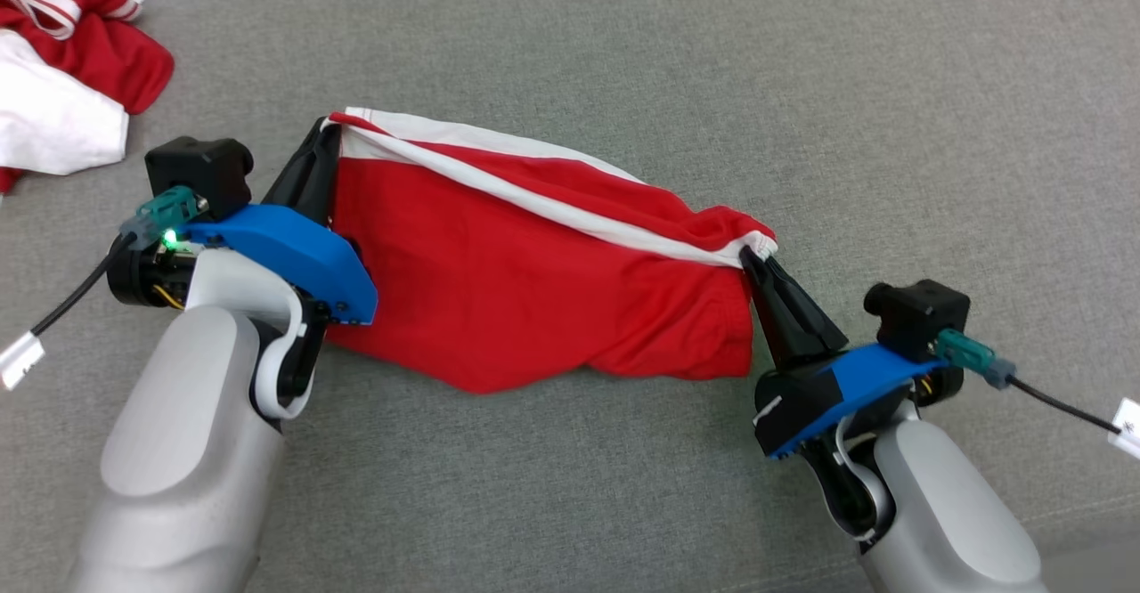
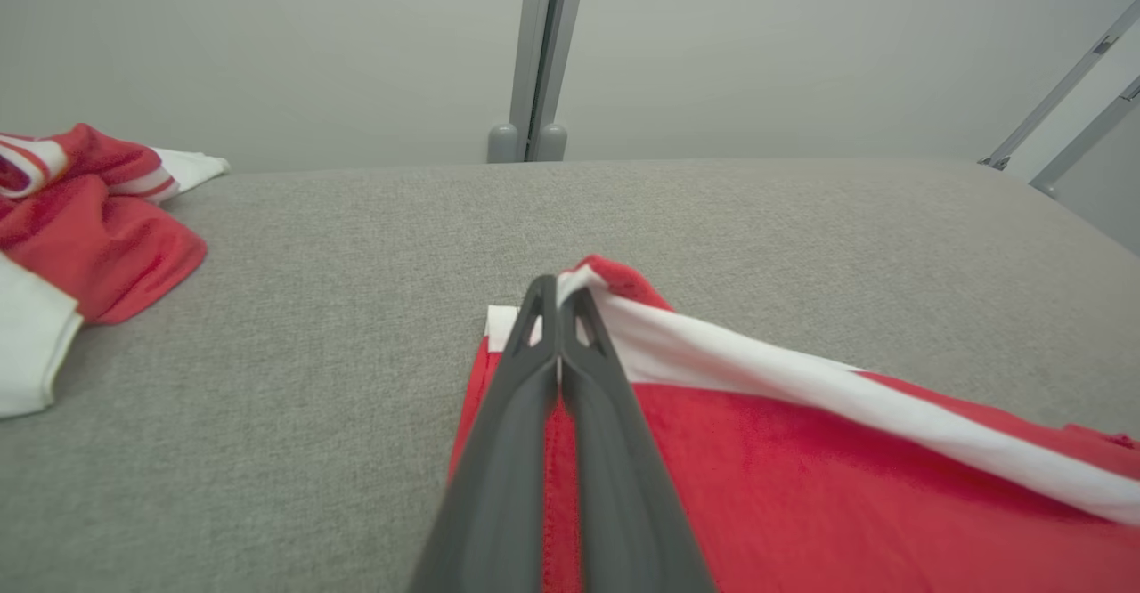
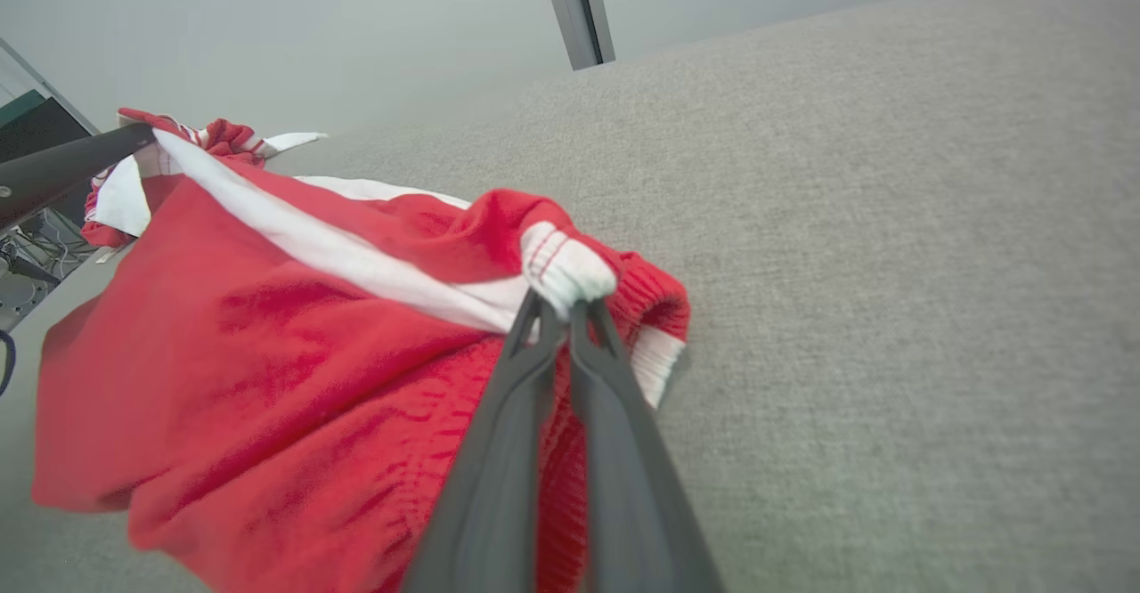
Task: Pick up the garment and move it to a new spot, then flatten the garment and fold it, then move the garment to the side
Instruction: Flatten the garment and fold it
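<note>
The garment (image 1: 525, 281) is red with a white stripe along its top edge. It hangs stretched between my two grippers just over the grey fabric surface (image 1: 802, 85), its lower edge sagging onto it. My left gripper (image 1: 328, 134) is shut on the garment's left corner (image 2: 588, 286). At the other end, my right gripper (image 1: 753, 259) is shut on the white ribbed edge of the garment (image 3: 565, 264). In the left wrist view my left gripper (image 2: 558, 295) pinches the cloth at its fingertips. In the right wrist view my right gripper (image 3: 561, 308) does the same.
A pile of other red and white clothes (image 1: 62, 59) lies at the far left of the surface, also seen in the left wrist view as the clothes pile (image 2: 80, 228). A grey wall with a metal post (image 2: 534, 50) stands behind the surface's far edge.
</note>
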